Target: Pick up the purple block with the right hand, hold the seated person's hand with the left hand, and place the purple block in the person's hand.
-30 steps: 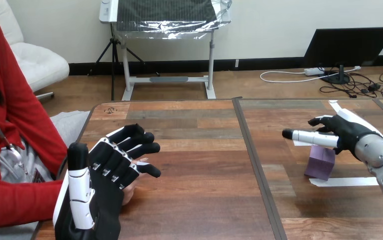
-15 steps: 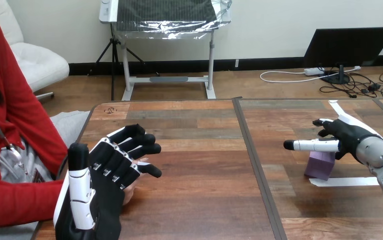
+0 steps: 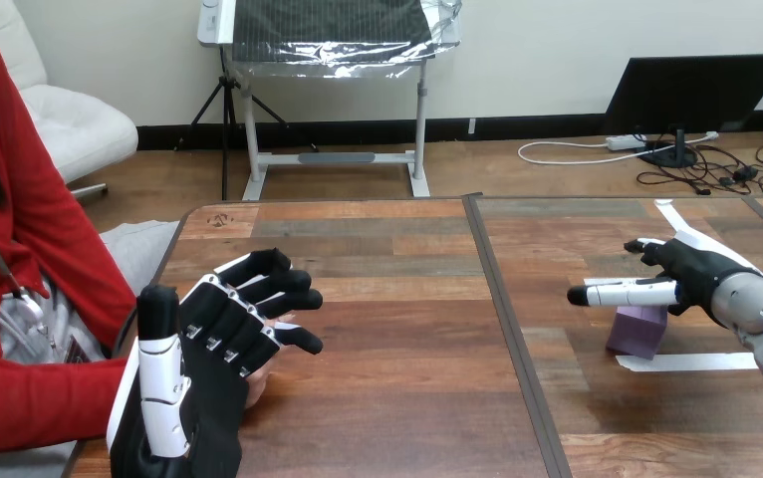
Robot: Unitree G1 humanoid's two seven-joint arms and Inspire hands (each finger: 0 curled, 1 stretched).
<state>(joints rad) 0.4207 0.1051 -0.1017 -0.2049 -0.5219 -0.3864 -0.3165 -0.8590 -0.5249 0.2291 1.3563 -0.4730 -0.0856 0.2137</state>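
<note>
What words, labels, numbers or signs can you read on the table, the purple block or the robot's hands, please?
No text is readable.
Small dark mark at the far left corner of the table: too blurred to read.
Purple block, white tape strip, left hand, right hand: no print visible.

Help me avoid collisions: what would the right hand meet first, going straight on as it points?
The table top: the right hand points slantwise down at it, close by; depth is unclear.

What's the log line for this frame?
left hand: open, over person's hand | right hand: open, over block | block: on table, not lifted
</note>
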